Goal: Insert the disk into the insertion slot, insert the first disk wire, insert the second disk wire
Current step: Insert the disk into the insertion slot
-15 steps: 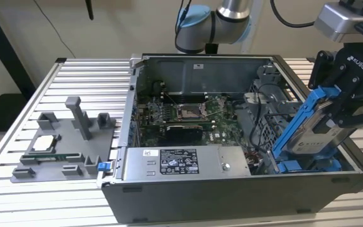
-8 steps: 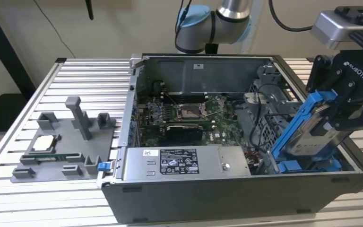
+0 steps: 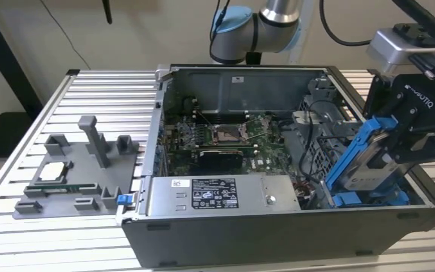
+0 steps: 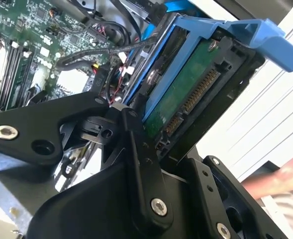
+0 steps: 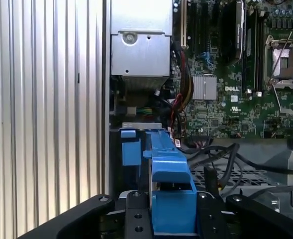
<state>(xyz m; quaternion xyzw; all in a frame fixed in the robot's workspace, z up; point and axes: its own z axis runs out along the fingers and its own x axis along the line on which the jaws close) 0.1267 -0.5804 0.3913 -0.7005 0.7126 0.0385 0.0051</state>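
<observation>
My gripper (image 3: 408, 146) is shut on the disk (image 3: 374, 160), a silver drive in a bright blue carrier. The disk hangs steeply tilted over the exterior view's right end of the open computer case. Its lower end sits at the insertion slot (image 3: 319, 164), a grey drive cage with blue fittings (image 3: 357, 198). The second wrist view shows the disk's green circuit board and connector (image 4: 188, 94) between the black fingers (image 4: 136, 129). In the first wrist view the blue carrier (image 5: 168, 172) points down into the case. Loose black wires (image 5: 221, 159) lie beside the cage.
The motherboard (image 3: 217, 136) fills the case floor, with the grey power-supply box (image 3: 217, 195) along the near wall. A grey fixture (image 3: 74, 175) with a processor chip (image 3: 51, 170) rests on the slatted table at the exterior view's left. A person's hand (image 4: 280, 179) shows in the background at the second wrist view's right edge.
</observation>
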